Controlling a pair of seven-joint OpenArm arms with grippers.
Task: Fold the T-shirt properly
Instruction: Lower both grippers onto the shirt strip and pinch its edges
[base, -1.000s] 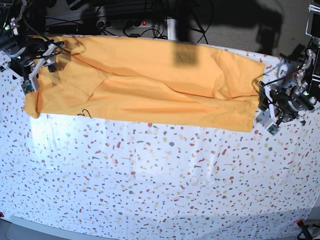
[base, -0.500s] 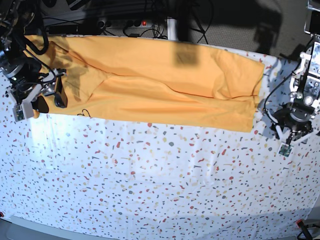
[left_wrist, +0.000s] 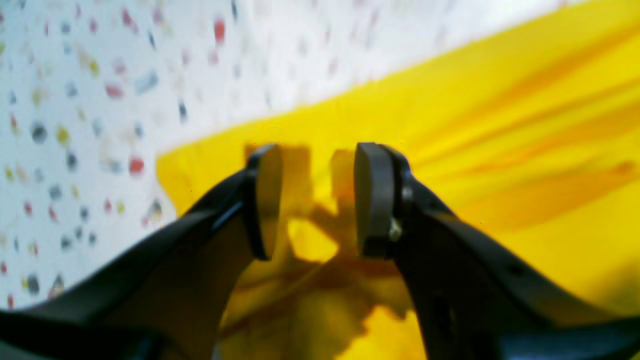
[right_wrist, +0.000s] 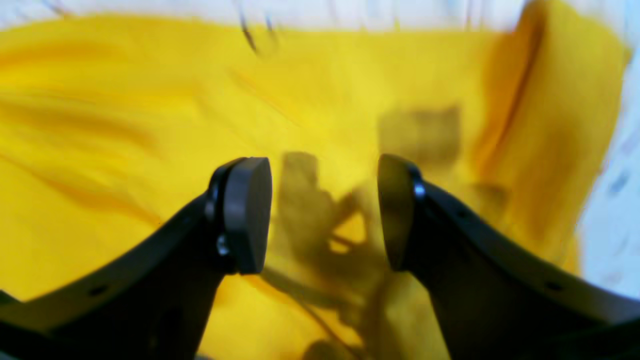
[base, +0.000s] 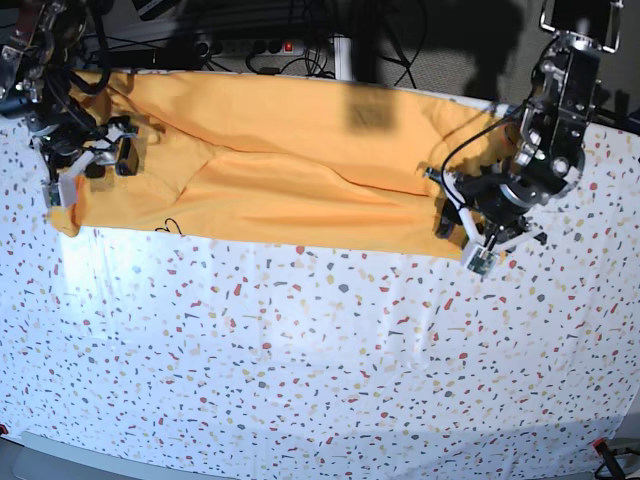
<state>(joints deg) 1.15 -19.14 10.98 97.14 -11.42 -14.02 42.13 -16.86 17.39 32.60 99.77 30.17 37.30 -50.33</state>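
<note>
The T-shirt lies as a long mustard-yellow band across the back of the table, plain side up, with creases running along it. My left gripper hovers open over the band's right end. In the left wrist view, the left gripper holds nothing and sits just above a corner of the T-shirt. My right gripper stands open over the band's left end. The right wrist view shows the right gripper empty above the T-shirt, close to a folded edge.
A white speckled tablecloth covers the table in front of the shirt. Cables and a power strip lie behind the table's far edge. The speckled cloth shows left of the shirt corner in the left wrist view.
Both arms have swung inward. The left gripper came from beside the shirt's right end to over it. The right gripper shifted back over the left end. The shirt lies as before.
</note>
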